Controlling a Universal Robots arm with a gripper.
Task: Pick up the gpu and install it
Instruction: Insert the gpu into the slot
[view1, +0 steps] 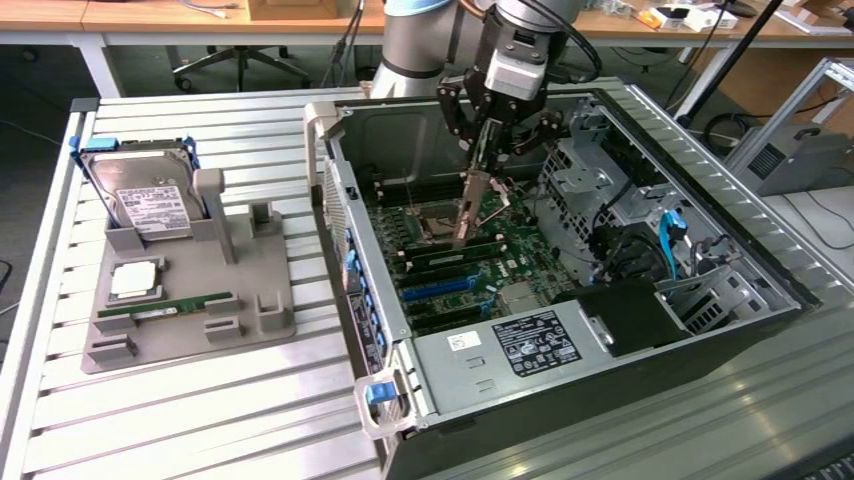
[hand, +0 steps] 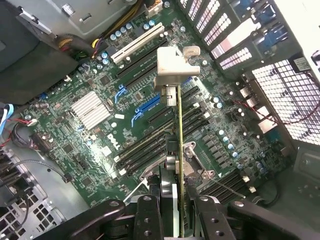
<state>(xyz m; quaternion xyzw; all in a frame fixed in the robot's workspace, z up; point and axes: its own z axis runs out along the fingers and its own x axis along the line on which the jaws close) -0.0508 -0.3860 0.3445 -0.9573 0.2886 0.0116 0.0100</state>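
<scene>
gpu (hand: 179, 125): thin card edge-on, pale bracket end | jaws: clamped on gpu | over motherboard (hand: 70, 145)

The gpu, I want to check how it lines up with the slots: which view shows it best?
The wrist view: the gpu runs edge-on over the motherboard slots. The exterior view shows it as a small strip hanging from the hand.
</scene>
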